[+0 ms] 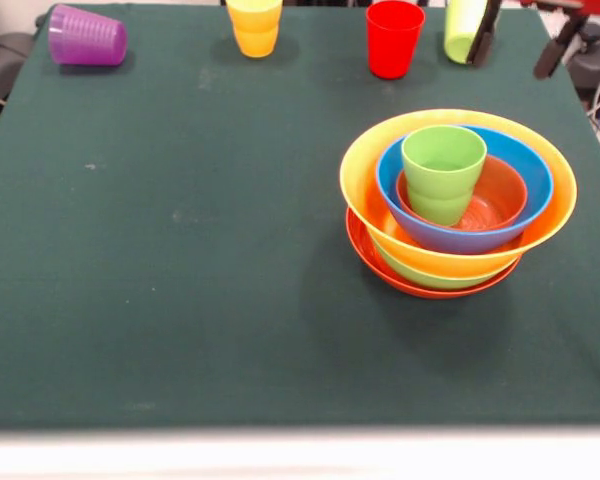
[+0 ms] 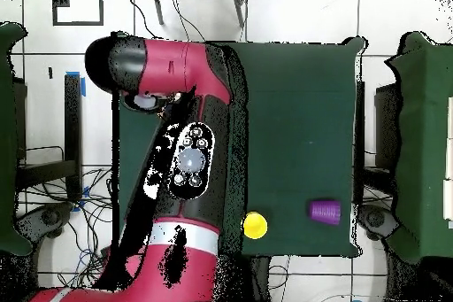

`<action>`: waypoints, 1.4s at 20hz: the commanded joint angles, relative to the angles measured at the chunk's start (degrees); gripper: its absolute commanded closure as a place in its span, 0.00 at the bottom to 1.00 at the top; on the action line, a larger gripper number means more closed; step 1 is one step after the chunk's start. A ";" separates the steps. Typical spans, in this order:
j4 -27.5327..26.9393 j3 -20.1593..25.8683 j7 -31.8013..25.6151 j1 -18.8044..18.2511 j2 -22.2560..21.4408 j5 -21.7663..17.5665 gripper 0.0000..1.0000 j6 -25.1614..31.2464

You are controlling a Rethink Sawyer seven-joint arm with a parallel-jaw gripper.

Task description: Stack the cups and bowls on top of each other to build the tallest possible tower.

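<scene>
I am holding nothing, my open gripper near a light green plastic tumbler (image 1: 463,30).

I am judging the lift should go straight up, then across to the tower (image 1: 458,203) in front of me, seating this cup squarely into the light green cup (image 1: 443,172) already nested there. Beside me are standing the red plastic cup (image 1: 394,37) and yellow plastic cup (image 1: 254,26); the purple cup (image 1: 86,37) is lying farthest off. My arm (image 2: 181,157) is hiding the tower overhead; the frame edge is cutting off my gripper.
</scene>
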 commanded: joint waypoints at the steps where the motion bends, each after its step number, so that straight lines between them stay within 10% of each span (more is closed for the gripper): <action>1: 21.69 2.02 0.56 -1.01 -9.95 -3.59 0.00 -10.22; 12: 45.95 3.86 -1.85 -1.84 -22.27 -4.92 0.00 -25.06; 28: 54.58 7.65 2.00 -5.15 -19.56 -7.88 0.00 -39.09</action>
